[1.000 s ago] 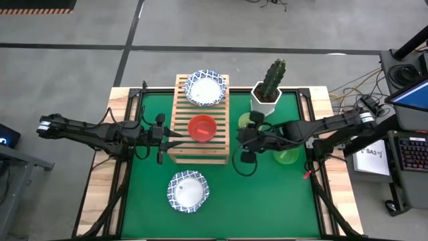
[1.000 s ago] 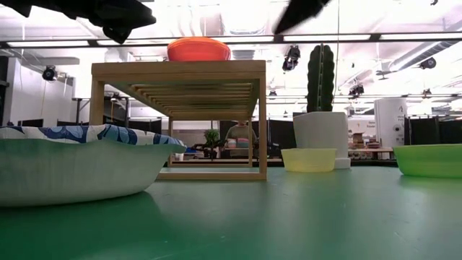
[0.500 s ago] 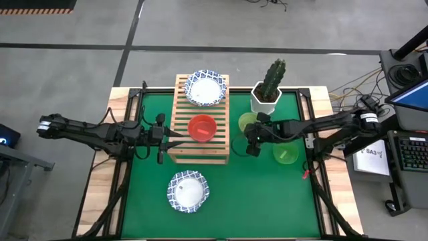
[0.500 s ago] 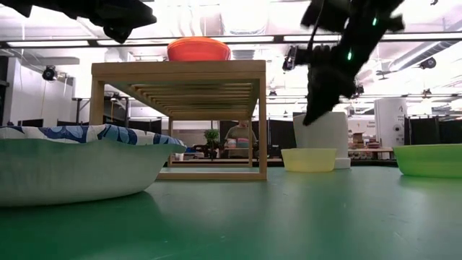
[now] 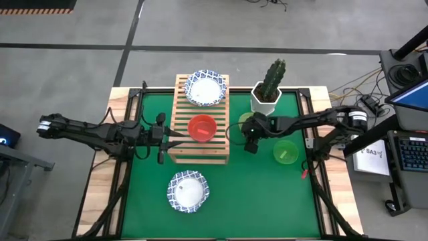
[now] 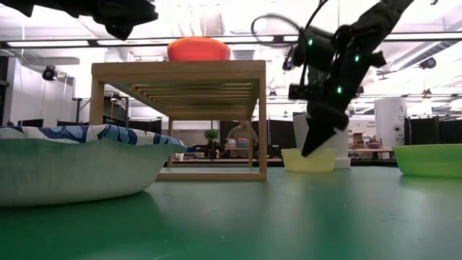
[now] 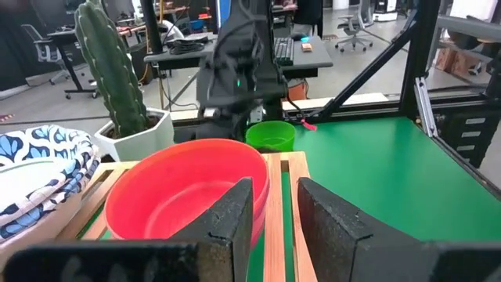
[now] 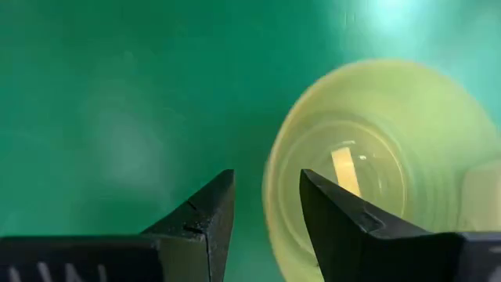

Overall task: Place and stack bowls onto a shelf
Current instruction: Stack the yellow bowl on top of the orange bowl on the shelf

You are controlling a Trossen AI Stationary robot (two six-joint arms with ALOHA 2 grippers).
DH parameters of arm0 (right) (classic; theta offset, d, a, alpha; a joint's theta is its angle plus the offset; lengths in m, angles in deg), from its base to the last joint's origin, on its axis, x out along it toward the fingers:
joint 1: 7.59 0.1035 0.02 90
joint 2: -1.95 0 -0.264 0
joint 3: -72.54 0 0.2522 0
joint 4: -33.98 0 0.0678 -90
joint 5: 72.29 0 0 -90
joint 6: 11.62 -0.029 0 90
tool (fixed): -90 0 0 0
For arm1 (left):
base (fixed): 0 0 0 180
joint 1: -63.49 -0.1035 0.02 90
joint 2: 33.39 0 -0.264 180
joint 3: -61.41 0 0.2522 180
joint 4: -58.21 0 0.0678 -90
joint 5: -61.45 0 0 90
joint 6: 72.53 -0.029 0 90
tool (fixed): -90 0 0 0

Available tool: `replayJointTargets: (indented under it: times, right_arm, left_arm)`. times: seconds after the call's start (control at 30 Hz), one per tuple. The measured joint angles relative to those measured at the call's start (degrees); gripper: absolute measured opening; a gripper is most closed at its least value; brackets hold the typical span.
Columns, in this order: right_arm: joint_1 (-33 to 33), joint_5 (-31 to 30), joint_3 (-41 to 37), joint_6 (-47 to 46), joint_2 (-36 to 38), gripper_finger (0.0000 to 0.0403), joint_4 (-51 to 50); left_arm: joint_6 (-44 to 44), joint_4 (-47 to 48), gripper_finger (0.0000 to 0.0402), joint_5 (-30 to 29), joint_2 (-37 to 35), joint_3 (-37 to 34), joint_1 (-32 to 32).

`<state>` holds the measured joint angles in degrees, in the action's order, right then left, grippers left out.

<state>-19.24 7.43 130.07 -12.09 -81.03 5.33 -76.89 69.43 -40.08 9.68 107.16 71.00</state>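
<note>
The wooden slatted shelf (image 5: 182, 110) holds a blue-rimmed white bowl (image 5: 205, 88) at its far end and a red-orange bowl (image 5: 202, 128) nearer. A second blue-rimmed bowl (image 5: 188, 191) rests on the green mat near the front. A yellow-green bowl (image 5: 245, 120) and a green bowl (image 5: 285, 152) stand on the mat right of the shelf. My right gripper (image 8: 266, 207) is open, pointing down at the yellow-green bowl's rim (image 6: 309, 160), one finger on either side of it. My left gripper (image 7: 274, 211) is only slightly open and empty at the shelf's left side, facing the red-orange bowl (image 7: 184, 188).
A white hexagonal pot with a cactus (image 5: 266, 99) stands just behind the yellow-green bowl, close to my right gripper. The green bowl also shows in the left wrist view (image 7: 271, 135). Bare green mat lies between the front bowl and the green bowl.
My right gripper has moved toward the table's far edge and come down from high above the mat to the yellow-green bowl's rim, its fingers pointing down. The bowls have stayed where they were.
</note>
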Motion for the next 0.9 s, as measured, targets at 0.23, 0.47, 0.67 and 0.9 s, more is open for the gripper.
replayJointTargets:
  times: [0.23, 0.47, 0.67, 0.9]
  right_arm:
    - [-0.30, -0.23, 0.00, -0.54, -3.37, 0.0070, 0.62]
    - [1.04, -0.19, 0.77, -2.56, 0.26, 0.0011, -3.08]
    - [6.20, -1.75, 6.63, -5.09, 8.06, 0.0009, -11.27]
    - [16.70, -17.60, 12.77, -4.39, 16.22, 0.0009, -10.51]
  left_arm:
    - [-0.42, -0.59, 0.0086, -0.07, 0.19, 0.00, 0.00]
    - [-0.87, -1.40, 0.0086, -0.09, 0.32, 0.00, 0.00]
    - [-1.16, -1.36, 0.0086, -0.09, 0.39, -0.02, 0.00]
    - [-1.16, -1.95, 0.0086, -0.09, 0.40, -0.02, 0.00]
